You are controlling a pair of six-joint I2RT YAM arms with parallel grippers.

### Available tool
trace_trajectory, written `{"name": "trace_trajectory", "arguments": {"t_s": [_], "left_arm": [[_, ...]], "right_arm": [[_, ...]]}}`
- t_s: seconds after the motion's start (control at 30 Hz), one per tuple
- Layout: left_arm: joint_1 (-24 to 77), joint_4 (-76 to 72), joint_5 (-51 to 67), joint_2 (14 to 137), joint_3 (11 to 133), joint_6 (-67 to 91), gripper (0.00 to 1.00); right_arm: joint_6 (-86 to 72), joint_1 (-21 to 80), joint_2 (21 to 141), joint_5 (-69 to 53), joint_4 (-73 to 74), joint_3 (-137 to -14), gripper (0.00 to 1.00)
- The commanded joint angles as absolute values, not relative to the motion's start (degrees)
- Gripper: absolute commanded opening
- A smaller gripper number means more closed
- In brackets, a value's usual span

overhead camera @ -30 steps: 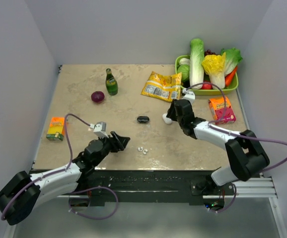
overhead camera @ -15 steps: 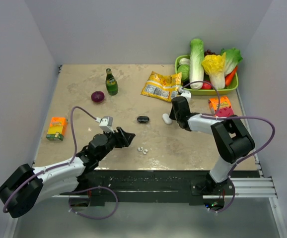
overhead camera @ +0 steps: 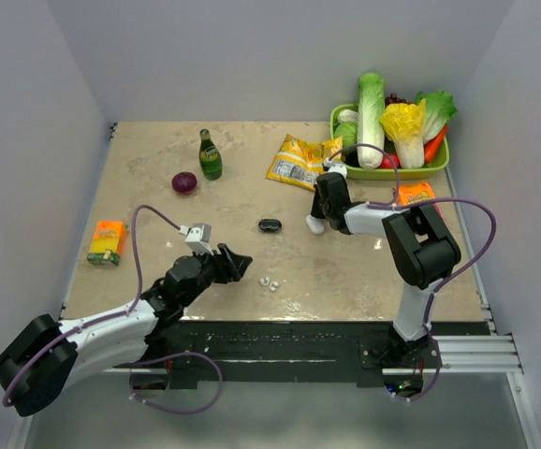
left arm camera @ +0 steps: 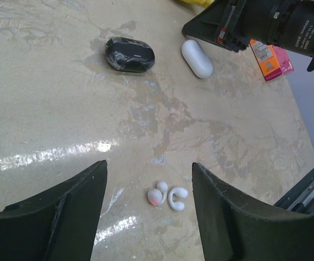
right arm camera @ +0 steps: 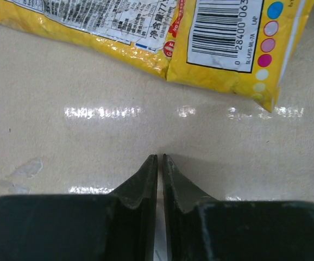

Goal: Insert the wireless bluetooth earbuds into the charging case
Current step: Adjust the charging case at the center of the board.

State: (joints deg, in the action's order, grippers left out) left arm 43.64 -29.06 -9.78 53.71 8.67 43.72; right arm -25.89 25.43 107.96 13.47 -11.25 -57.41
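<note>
Left gripper (overhead camera: 237,263) hovers low over the table (overhead camera: 149,187) with its jaws spread wide and nothing between them. In its wrist view the two dark fingers (left arm camera: 59,217) frame the earbuds (left arm camera: 167,196), which lie touching each other on the bare surface just ahead of the fingertips, nearer the right-hand finger than the left. One bud shows a small reddish spot. The gripper is close to them but not in contact. Farther on from that gripper lies the charging case (left arm camera: 196,58), a smooth white oval resting flat on the table, well apart from the earbuds, with its lid down. A dark oval object (left arm camera: 129,54) sits beside it to the left, a clear gap between the two. Right gripper (right arm camera: 159,157) stands just beyond the case, with its jaws drawn almost together so that only a thin slit is left, and nothing can be seen clamped in them. Its tips point at the table just short of a yellow snack bag (right arm camera: 146,27). Only a bit of the case itself shows in that wrist view, through the slit. From the left wrist view the case appears free on the table, just beside that gripper's black body.
</note>
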Motion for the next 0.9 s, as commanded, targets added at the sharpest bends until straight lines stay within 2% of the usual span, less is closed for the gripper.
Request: {"name": "trace_trajectory", "arguments": {"t_s": [0.0, 0.53, 0.87], "left_arm": [[43.9, -31.5, -10.0, 53.4, 7.8, 42.4, 0.68], [43.9, -35.2, -8.4, 56.4, 7.1, 42.4, 0.68], [43.9, -36.5, -7.4, 56.6, 6.3, 42.9, 0.70]], "right_arm": [[-23.5, 25.2, 107.5, 9.4, -11.2, -57.3, 0.11], [-21.2, 26.4, 101.6, 4.6, -13.2, -50.1, 0.14], [-20.2, 28.4, 101.6, 0.7, -13.2, -50.1, 0.21]]}}
